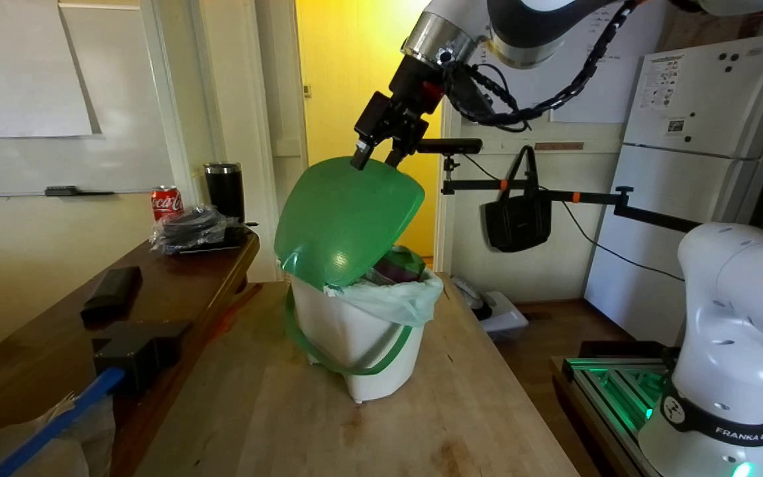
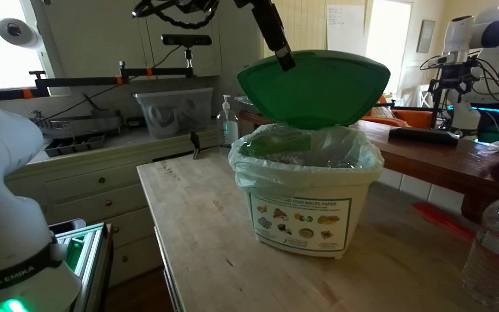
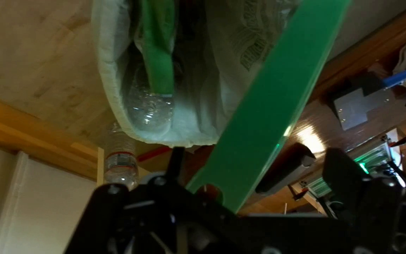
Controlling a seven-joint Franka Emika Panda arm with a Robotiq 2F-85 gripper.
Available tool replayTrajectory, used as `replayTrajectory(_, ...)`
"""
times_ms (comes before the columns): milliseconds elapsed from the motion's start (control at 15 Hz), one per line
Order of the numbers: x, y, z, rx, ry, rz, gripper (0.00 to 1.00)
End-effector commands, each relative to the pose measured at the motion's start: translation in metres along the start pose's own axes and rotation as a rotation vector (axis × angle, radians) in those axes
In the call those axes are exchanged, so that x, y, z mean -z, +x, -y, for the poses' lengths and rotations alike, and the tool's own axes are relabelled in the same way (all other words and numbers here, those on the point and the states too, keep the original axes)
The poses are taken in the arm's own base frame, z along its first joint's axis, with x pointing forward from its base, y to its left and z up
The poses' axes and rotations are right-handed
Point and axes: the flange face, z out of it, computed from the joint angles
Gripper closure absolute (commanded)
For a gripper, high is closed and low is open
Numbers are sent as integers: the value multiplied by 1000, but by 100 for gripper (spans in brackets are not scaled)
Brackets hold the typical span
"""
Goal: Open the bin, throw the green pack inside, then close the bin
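The white bin (image 1: 348, 331) stands on the wooden table with a pale green liner over its rim. It also shows in an exterior view (image 2: 301, 221). Its green lid (image 1: 348, 218) is raised and tilted back on its hinge (image 2: 314, 91). The green pack (image 2: 280, 144) lies inside the bin, near the liner's edge. In the wrist view the pack (image 3: 160, 63) lies beside clear plastic. My gripper (image 1: 377, 160) is at the lid's upper edge. In the wrist view its fingers (image 3: 256, 151) are wide apart, with the lid's edge passing between them. I cannot tell whether they touch it.
A water bottle (image 2: 498, 251) stands on the table near the bin. A soap bottle (image 2: 228, 125) stands behind it. A darker wooden table (image 1: 169, 285) adjoins, bearing a black case (image 1: 111, 291), a can (image 1: 167, 202) and a tumbler (image 1: 224, 191). A camera bar (image 1: 567, 196) crosses behind.
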Motion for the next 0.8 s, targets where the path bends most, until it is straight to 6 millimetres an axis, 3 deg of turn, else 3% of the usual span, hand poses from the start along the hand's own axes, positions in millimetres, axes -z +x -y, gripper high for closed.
replayTrajectory(0, 4, -12, -34, -54, -81, 40, 0)
replayTrajectory(467, 10, -28, -98, -122, -153, 138, 0)
replayTrajectory(733, 15, -35, -125, -21, -109, 160, 0)
